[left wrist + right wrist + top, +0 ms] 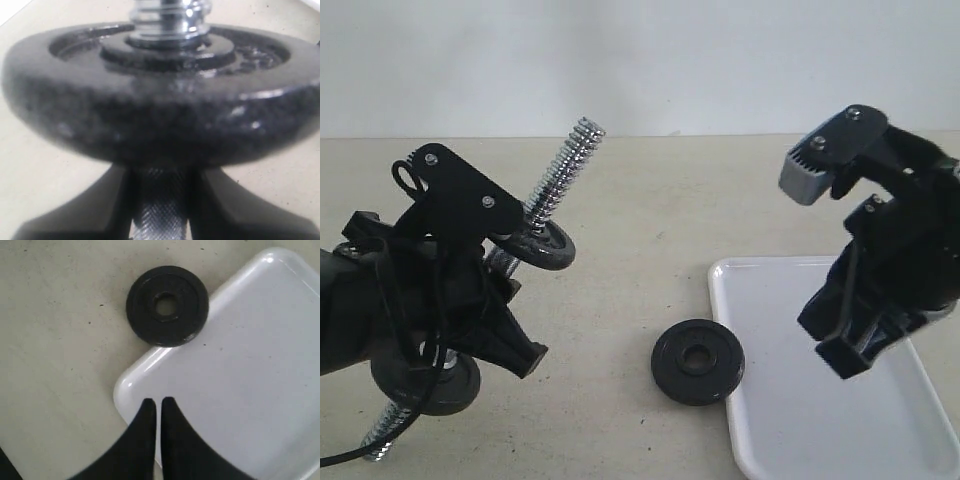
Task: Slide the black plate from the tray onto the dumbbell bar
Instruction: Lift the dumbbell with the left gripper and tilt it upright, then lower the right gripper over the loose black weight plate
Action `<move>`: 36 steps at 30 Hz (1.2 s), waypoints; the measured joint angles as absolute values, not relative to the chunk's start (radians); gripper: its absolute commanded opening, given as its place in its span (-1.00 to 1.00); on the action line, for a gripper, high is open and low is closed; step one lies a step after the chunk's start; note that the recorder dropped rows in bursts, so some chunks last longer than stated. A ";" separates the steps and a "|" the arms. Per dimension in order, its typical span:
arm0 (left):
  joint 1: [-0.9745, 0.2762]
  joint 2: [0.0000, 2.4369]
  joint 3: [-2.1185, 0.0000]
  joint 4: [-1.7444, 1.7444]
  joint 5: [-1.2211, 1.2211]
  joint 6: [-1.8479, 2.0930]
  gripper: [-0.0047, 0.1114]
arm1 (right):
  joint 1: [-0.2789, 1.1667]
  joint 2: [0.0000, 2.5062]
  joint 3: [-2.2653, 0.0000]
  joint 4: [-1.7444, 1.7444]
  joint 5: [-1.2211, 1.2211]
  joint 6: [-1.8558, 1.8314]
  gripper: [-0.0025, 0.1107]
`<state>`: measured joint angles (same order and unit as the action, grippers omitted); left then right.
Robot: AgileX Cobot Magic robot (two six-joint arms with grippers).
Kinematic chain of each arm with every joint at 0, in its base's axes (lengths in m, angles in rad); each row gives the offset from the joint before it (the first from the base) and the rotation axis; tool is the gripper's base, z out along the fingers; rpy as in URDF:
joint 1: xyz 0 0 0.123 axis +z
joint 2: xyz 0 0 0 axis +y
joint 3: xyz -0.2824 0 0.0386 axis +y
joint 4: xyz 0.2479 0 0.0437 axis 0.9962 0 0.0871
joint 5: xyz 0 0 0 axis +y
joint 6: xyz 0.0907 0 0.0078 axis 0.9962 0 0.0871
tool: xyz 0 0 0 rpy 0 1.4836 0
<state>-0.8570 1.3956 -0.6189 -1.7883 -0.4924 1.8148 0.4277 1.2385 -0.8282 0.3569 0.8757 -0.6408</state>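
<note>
White plastic tray (780, 400) lies on my right, the biggest thing here. My left end effector (517, 352) is clamped on the knurled middle of the dumbbell bar (565, 170). It holds the bar tilted, one threaded end pointing up and away, the other down toward the surface. One black disc (542, 245) sits on the bar just above that grip, another (430, 380) below it. The black plate (670, 362) is not inside the tray. It lies flat on the surface, hole up, one edge touching or just overlapping the tray's left rim. My right end effector (155, 405) hangs over the tray, fingers together, nothing between them.

The step in hand, as I judge it, is picking the plate up. I should part the right fingers and come down across the plate's outer edge where the tray's rim cannot block a finger. The pinch should be firm, since the plate looks heavy and could pivot in a light grip. After that the hole must meet the raised threaded end with the plate tilted to match the bar's slant, or it will likely catch on the threads.

Behind is a plain pale wall (640, 60). The surface (620, 200) is beige, matte and faintly speckled.
</note>
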 measured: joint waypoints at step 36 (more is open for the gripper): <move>-0.857 1.329 -0.615 -1.788 -0.510 1.861 -0.84 | 0.708 1.547 -0.885 0.274 0.497 -0.493 0.57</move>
